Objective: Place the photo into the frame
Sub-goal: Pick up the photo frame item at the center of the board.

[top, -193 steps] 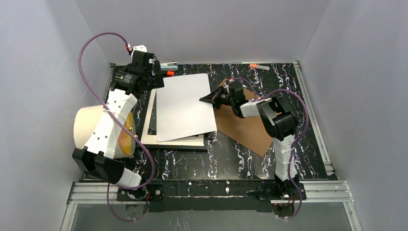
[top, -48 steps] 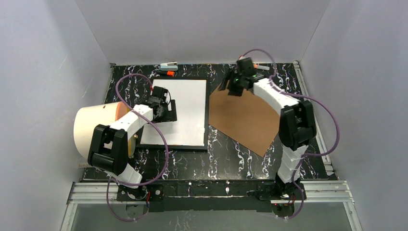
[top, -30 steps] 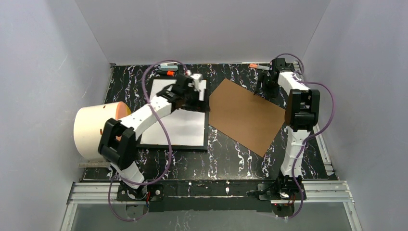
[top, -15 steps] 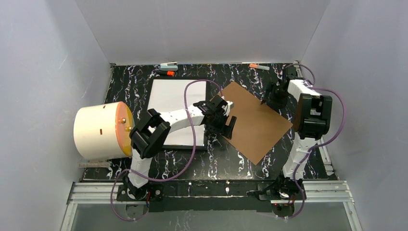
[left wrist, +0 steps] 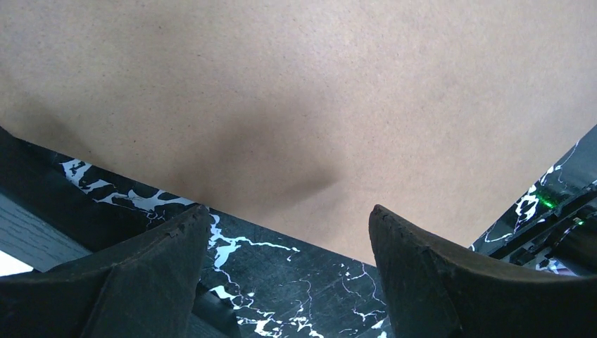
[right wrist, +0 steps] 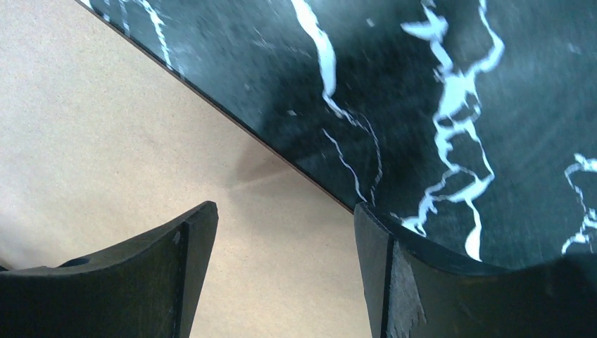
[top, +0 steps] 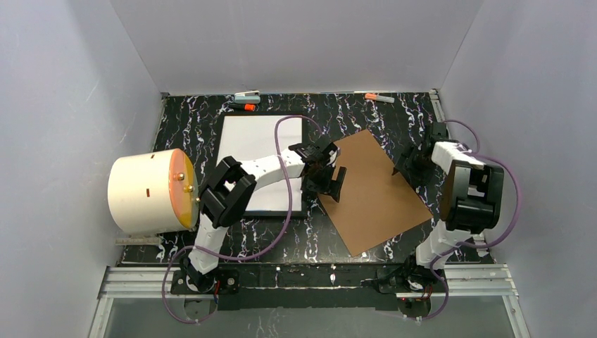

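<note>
Left of centre on the marbled table (top: 338, 105), the frame (top: 299, 213) holds the photo (top: 257, 158), white back up, long axes running near to far. Just beside it a brown backing board (top: 373, 193) lies askew. The left gripper (left wrist: 288, 215) hovers with jaws apart over the board's left edge. The right gripper (right wrist: 285, 208), jaws also apart, is over its far-right edge. A cream drum (top: 141, 191) lies on its side, contents hidden.

The rectangular paper photo (top: 250, 151) lies flat, plain white back up, squared inside the thin black rectangular frame (top: 260, 213). The frame lies flat at ten o'clock in the overhead view, its long sides pointing toward twelve.
</note>
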### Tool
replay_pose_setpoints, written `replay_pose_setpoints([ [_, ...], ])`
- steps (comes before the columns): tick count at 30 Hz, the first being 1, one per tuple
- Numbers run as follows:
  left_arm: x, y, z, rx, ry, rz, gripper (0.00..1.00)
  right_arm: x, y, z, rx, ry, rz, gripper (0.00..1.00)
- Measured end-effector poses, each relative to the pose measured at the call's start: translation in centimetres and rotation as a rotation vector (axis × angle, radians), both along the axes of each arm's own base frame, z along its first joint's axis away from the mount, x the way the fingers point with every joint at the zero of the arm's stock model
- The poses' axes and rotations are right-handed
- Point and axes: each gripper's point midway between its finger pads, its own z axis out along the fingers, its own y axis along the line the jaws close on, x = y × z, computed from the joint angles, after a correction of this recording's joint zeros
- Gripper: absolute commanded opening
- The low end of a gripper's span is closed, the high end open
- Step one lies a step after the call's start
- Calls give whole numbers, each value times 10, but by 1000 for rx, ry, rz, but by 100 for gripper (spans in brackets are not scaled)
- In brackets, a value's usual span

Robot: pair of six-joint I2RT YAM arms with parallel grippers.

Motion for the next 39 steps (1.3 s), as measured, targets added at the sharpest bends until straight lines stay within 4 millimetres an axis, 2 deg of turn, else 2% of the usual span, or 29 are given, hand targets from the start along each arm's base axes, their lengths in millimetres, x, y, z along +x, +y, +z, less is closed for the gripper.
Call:
replay_pose_setpoints([
  [8,0,-3,-1,39,55,-32,81,-48,-7,-2,-47,25,-139,76],
  [10,1,-5,-1,43,83,-38,81,-58,-3,0,-26,29,-180,76],
  [12,7,-24,2,-26,85,-59,81,-69,13,4,36,45,-192,75],
  [14,14,-52,5,-125,70,-98,81,-79,26,7,86,64,-197,76],
  [16,15,-73,7,-201,59,-135,81,-87,33,10,112,80,-214,76],
  [20,17,-90,9,-265,41,-165,81,-94,36,16,135,71,-235,76],
  [25,26,-85,9,-252,8,-125,83,-93,37,16,144,75,-227,76],
  [28,40,-71,9,-221,-38,-80,84,-80,32,25,123,38,-227,79],
  [29,47,-65,9,-206,-52,-59,85,-74,28,29,107,21,-230,83],
  [31,63,-50,9,-169,-89,-9,87,-53,13,43,33,-31,-251,94],
  [32,69,-45,8,-162,-95,6,88,-50,10,45,21,-41,-256,98],
  [36,85,-19,6,-99,-145,83,89,-22,-26,55,-146,-92,-307,99],
  [39,86,-15,6,-84,-155,99,88,-6,-48,50,-245,-85,-318,99],
])
